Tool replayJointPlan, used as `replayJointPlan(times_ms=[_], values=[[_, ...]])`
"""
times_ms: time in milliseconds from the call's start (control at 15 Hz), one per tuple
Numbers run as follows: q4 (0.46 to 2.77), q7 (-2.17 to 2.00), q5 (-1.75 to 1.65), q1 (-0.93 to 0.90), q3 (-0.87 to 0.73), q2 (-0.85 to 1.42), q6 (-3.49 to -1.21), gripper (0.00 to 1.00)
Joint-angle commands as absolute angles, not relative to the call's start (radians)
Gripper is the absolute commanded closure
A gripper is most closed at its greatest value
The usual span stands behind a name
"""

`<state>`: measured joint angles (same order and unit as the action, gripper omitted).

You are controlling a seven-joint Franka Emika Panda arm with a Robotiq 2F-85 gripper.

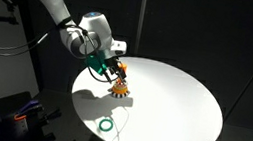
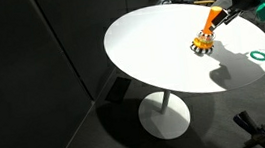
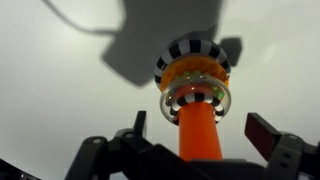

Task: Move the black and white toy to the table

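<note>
An upright orange peg (image 3: 200, 130) stands on the round white table (image 1: 188, 100) and carries stacked rings. The black and white toy (image 3: 190, 98) is a striped ring with a glossy rim, sitting highest on the peg. Below it are an orange ring and another striped band at the base (image 3: 192, 48). My gripper (image 3: 200, 128) is open, with one finger on each side of the peg above the rings, touching nothing. Both exterior views show the gripper (image 1: 116, 71) (image 2: 228, 13) right over the peg stack (image 1: 119, 88) (image 2: 205, 41).
A plain green ring (image 1: 108, 125) lies flat on the table near its edge; it also shows in an exterior view (image 2: 260, 55). The table (image 2: 159, 41) stands on a single pedestal. Dark equipment sits on the floor beside it.
</note>
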<state>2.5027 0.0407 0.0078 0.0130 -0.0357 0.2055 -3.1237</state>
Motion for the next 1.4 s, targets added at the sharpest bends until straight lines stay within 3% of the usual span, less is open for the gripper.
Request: replayJointPlan(times_ms=[0,1200,1333], values=[[2.458,0.022,-0.017,-0.007,-0.057,0.262,-3.161,0.0],[2.377,0.031,-0.003,-0.017,-0.048,0.377,-3.218,0.0],[2.376,0.031,-0.003,-0.015,-0.046,0.378,-3.22,0.26]])
